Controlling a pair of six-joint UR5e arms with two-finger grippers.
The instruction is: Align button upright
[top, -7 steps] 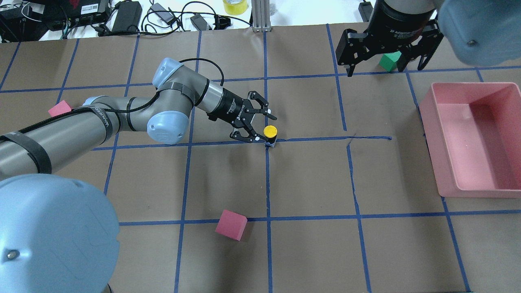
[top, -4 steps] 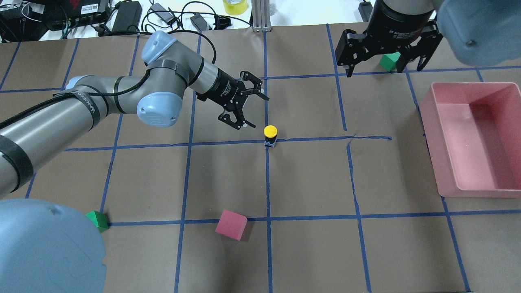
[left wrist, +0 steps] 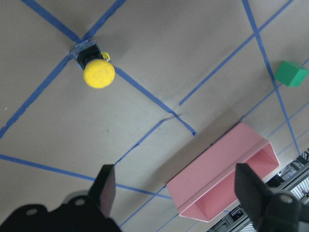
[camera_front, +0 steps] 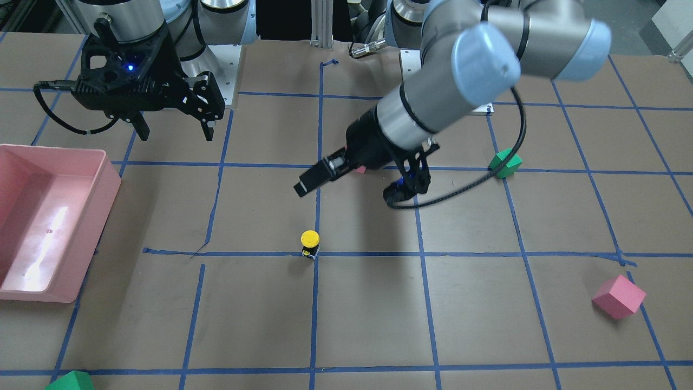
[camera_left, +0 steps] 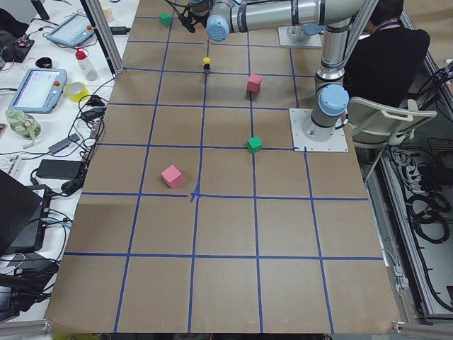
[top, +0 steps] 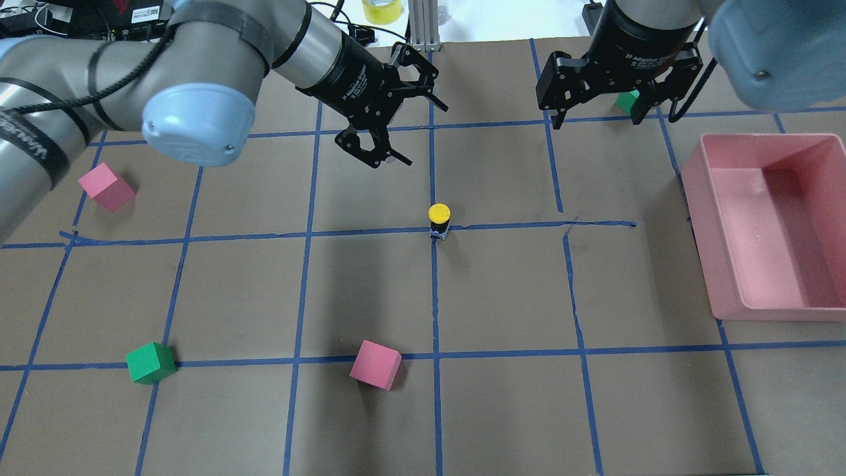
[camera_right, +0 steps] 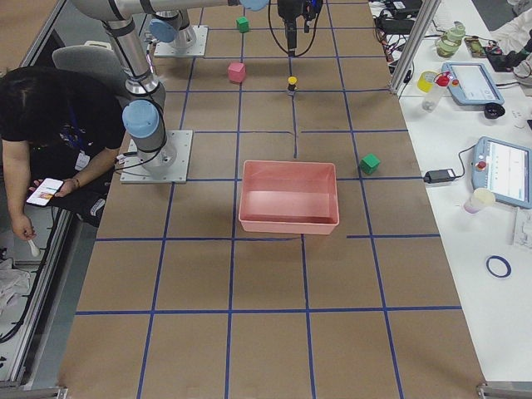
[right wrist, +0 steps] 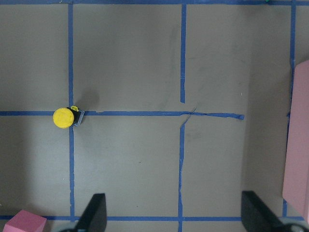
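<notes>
The button [top: 439,220] stands upright on a blue tape crossing near the table's middle, yellow cap on top, black body and pale base below. It also shows in the front view [camera_front: 310,244], the left wrist view [left wrist: 98,70] and the right wrist view [right wrist: 65,117]. My left gripper [top: 425,134] is open and empty, raised high above the button, apart from it. It shows edge-on in the front view [camera_front: 303,187]. My right gripper [top: 611,119] is open and empty, hanging high on the right, well to the near side of a green cube [top: 626,100].
A pink bin [top: 773,311] stands at the right edge. Pink cubes lie at the near middle [top: 375,364] and far left [top: 106,186]. Another green cube [top: 151,362] lies at the near left. Cables and gear line the far table edge.
My left gripper, open beside the button a second ago, has risen nearly straight up. The button stays upright in place. The right gripper has hardly moved.
</notes>
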